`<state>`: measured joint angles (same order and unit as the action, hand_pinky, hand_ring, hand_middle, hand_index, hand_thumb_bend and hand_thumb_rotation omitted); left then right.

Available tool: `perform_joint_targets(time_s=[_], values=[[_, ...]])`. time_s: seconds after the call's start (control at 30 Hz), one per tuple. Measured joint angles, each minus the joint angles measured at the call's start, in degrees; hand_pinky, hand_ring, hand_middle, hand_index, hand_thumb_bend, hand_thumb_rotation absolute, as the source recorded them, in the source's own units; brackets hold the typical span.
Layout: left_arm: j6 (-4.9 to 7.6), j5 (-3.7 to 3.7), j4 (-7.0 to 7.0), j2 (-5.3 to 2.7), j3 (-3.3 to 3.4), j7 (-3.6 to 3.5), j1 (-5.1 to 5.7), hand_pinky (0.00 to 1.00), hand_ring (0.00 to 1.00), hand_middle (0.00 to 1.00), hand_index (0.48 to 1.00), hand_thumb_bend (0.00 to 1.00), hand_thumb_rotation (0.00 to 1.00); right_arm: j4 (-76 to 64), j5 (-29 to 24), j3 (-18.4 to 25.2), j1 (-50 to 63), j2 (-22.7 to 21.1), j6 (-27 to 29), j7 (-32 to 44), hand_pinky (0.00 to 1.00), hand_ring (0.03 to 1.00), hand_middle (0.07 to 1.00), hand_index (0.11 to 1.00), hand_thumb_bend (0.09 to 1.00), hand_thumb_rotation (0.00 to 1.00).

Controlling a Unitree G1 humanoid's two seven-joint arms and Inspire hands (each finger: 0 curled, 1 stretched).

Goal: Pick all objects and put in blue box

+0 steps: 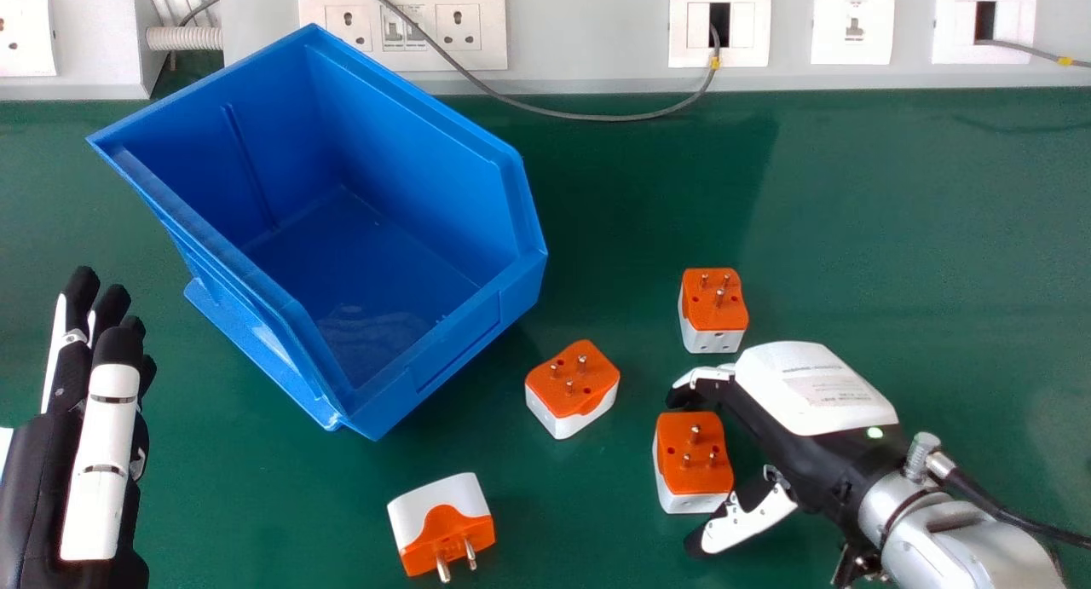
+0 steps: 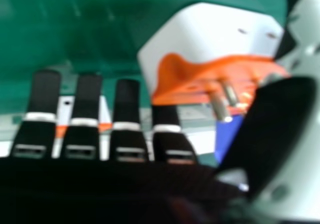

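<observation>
- No word, number or brand can be read with certainty in the two pictures.
- On the white back cover of the right hand [image 1: 788,418], in the head view, there is a pale label [image 1: 827,390]. It carries rows of very small print, too small to be read.
- On the same cover, just beside this label, there is one more short line of print, and this also is too small for reading.
- On the wide socket plate [image 1: 490,54], which is on the wall trunking [image 1: 597,79] behind the tabletop [image 1: 895,231], small marks stand at the switches [image 1: 405,33]. I cannot tell what they say.
</observation>
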<state>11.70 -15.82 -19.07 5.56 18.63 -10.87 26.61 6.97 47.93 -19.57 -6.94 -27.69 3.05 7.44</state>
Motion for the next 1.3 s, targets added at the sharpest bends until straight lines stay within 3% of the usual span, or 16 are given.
perform_joint_targets(time_s=[0.73, 0.9, 1.3], values=[[-0.24, -0.01, -0.04, 0.23, 0.55, -0.30, -0.13, 0.99, 1.00, 1.00, 1.000, 0.49, 0.85, 4.2, 1.7, -3.2, -4.9, 1.0, -3.5, -1.7, 0.65, 0.761, 0.780, 0.753, 0.793, 0.29], [-1.17, -0.01, -0.56, 0.24, 0.62, -0.26, 0.29, 0.99, 0.99, 1.00, 1.000, 0.50, 0.85, 4.4, 1.7, -3.5, -5.3, 1.0, -3.5, -1.7, 0.65, 0.761, 0.781, 0.753, 0.793, 0.29], [-1.96, -0.02, -1.60, 0.07, 0.62, -0.03, 0.35, 0.99, 0.99, 1.00, 1.000, 0.52, 0.85, 4.6, 1.8, -4.1, -5.7, 0.7, -3.6, -1.5, 0.65, 0.761, 0.781, 0.752, 0.792, 0.29]])
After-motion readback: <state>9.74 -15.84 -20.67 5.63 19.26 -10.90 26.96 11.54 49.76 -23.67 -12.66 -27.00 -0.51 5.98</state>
